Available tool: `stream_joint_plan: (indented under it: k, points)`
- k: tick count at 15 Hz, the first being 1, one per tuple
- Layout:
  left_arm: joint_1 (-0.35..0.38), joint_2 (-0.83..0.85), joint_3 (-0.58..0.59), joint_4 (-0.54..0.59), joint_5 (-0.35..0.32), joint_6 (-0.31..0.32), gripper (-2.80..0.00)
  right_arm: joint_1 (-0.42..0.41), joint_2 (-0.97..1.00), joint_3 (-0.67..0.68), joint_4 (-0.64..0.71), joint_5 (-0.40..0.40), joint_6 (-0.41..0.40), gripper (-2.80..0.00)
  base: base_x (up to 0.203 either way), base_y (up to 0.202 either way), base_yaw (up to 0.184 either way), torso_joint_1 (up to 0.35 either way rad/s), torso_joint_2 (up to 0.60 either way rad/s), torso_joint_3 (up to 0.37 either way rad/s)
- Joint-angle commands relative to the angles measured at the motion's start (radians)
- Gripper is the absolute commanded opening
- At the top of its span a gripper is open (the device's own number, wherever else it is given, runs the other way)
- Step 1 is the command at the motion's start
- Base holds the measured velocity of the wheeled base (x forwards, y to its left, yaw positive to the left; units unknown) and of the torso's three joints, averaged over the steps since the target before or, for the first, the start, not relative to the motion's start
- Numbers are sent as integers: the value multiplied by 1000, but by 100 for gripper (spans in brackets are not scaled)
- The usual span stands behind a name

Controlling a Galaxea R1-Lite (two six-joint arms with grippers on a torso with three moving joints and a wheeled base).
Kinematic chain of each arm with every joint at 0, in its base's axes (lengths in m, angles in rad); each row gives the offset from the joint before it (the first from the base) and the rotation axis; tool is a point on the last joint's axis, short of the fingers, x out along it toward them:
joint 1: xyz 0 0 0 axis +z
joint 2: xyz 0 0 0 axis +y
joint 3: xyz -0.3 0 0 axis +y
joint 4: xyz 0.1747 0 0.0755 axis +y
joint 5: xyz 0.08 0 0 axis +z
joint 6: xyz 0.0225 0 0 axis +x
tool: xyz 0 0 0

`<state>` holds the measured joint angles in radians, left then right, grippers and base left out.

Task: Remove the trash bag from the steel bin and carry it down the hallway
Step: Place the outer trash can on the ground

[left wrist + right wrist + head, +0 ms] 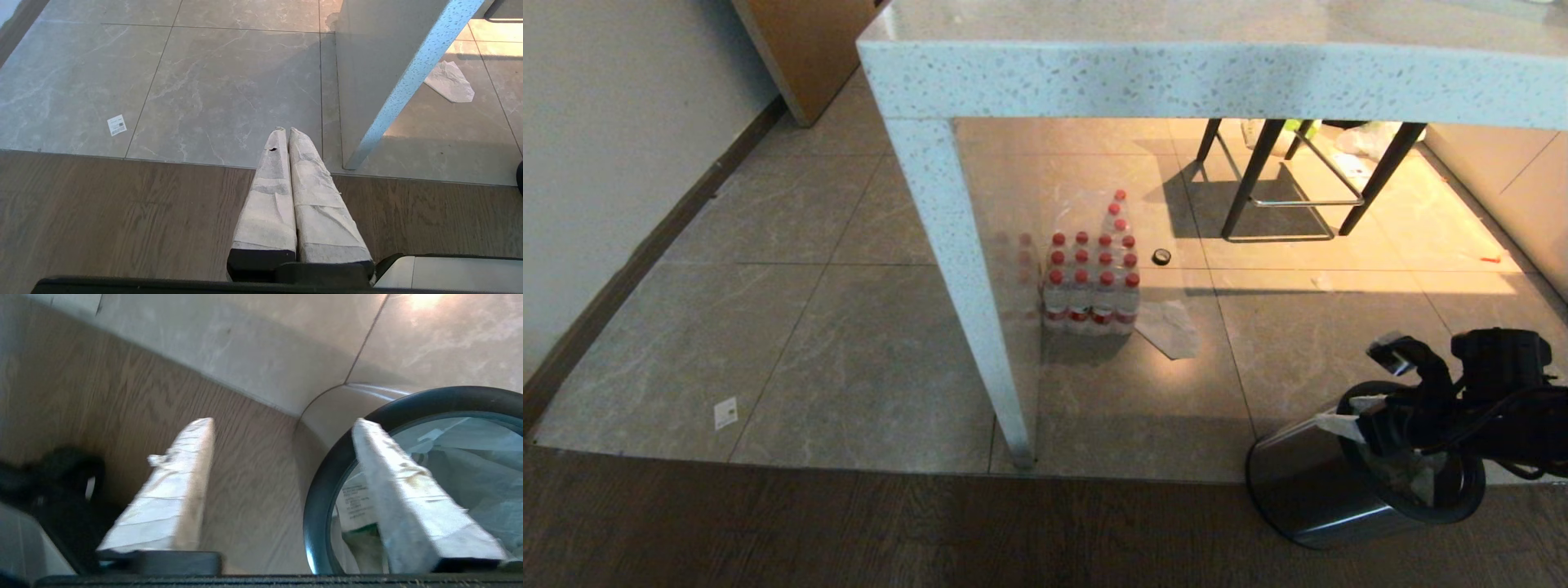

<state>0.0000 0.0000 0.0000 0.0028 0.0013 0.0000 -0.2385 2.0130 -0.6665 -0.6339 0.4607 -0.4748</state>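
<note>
The steel bin (1319,490) stands at the lower right where the tiles meet the wood floor, its black ring trim (327,486) round the mouth. The white trash bag (470,465), with green print, lies inside it and a fold (1339,425) shows at the rim. My right arm (1494,408) reaches over the bin. My right gripper (282,422) is open and straddles the rim: one finger (400,490) is over the mouth, the other (179,486) outside above the wood floor. Nothing is held. My left gripper (287,130) hangs shut and empty over the wood floor. The hallway is out of view.
A speckled stone table (1176,73) spans the top, its leg (964,286) coming down mid-floor. Behind the leg stand a pack of red-capped water bottles (1092,282) and a paper scrap (1172,327). Black stool legs (1282,180) stand farther back. A wall (605,163) runs along the left.
</note>
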Motion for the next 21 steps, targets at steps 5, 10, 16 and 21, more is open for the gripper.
stream_joint_plan:
  k: [5,10,16,21]
  points:
    - [0,0,2,0,0,0,-280,-60,-32,-26,175,-5,-36,0,0,0,0,0,0,0]
    - [0,0,2,0,2,0,-280,-84,8,-16,183,-6,-65,0,0,0,0,0,0,0]
    - [0,0,2,0,2,0,-280,-97,139,-115,179,2,-97,0,0,0,0,0,0,0]
    - [0,0,0,0,1,0,-280,-91,194,-149,183,2,-100,0,0,0,0,0,0,0]
